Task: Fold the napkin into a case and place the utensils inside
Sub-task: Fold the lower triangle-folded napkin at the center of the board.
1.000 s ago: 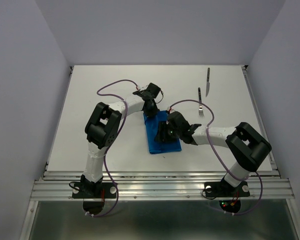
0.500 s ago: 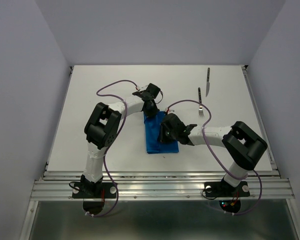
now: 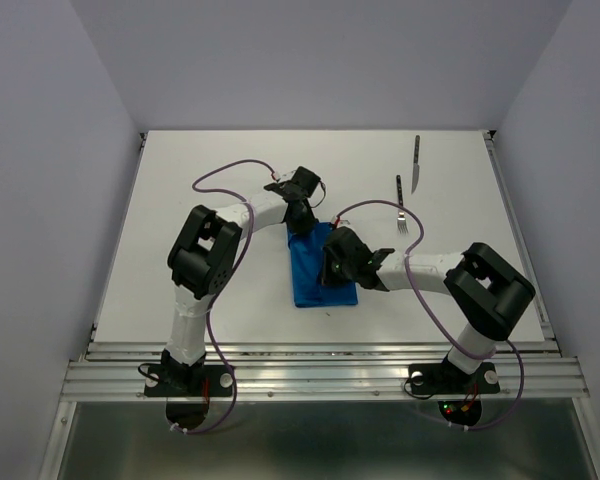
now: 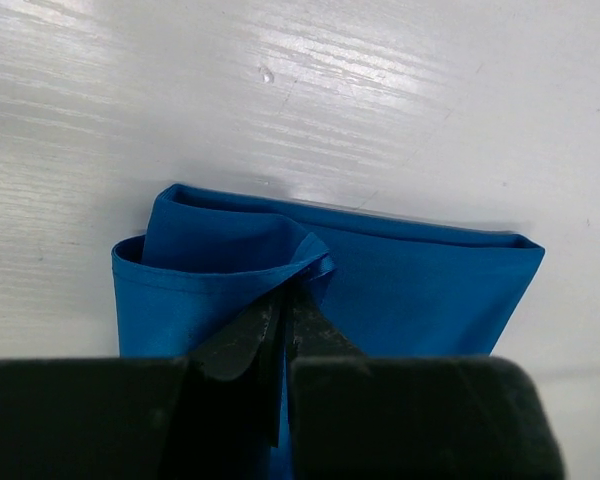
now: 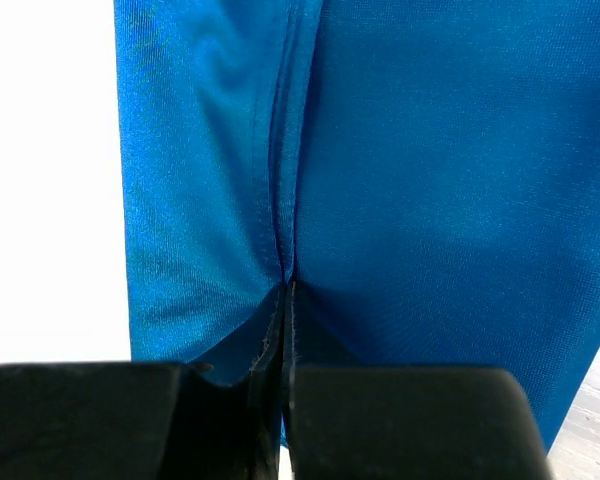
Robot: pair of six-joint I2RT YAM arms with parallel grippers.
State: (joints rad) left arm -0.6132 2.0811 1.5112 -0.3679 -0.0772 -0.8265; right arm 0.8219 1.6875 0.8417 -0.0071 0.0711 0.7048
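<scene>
Napkin (image 3: 310, 285), bright blue, folded in layers; left jaws and right jaws each closed on a fold.

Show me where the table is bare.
Bare: the table's left side beyond the left arm; the far strip between that arm and the knife; the near edge below the napkin. Crowded: the middle, both arms on the napkin, and by the fork.

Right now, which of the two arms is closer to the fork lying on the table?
The right. The right arm passes just on the near side of the fork, while the left arm lies well off to its left, the left tool pinching the far end of the napkin.
</scene>
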